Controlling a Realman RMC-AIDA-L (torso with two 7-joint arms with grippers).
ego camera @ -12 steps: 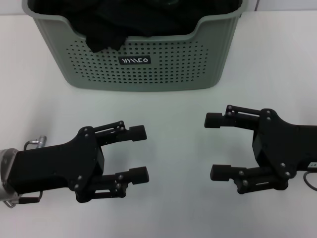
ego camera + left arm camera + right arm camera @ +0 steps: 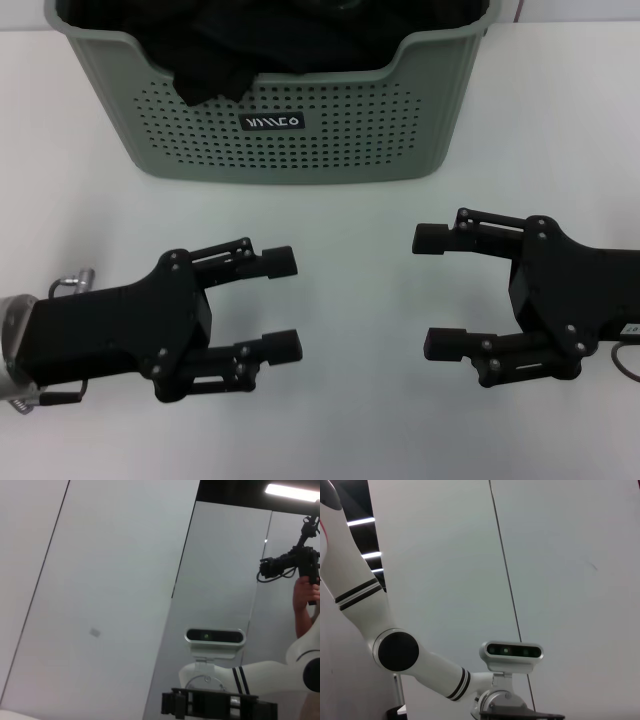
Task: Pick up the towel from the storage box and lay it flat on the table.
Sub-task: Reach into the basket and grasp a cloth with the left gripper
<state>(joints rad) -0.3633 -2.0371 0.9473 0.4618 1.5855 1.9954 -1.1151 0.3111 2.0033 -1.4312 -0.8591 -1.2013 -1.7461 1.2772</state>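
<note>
I'm seeing my left gripper [image 2: 283,303] hovering well above the table at the near left, fingers spread apart, pointing inward; my right gripper [image 2: 433,290] is facing it from the near right, fingers likewise parted

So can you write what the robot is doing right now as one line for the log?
left gripper: open, over table, empty | right gripper: open, over table, empty | storage box: dark cloths inside | towel: not visible

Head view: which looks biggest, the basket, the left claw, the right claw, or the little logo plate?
1. Storage box
2. Left claw and right claw: alike, and nearer the camera, so unranked
3. Logo plate
</note>
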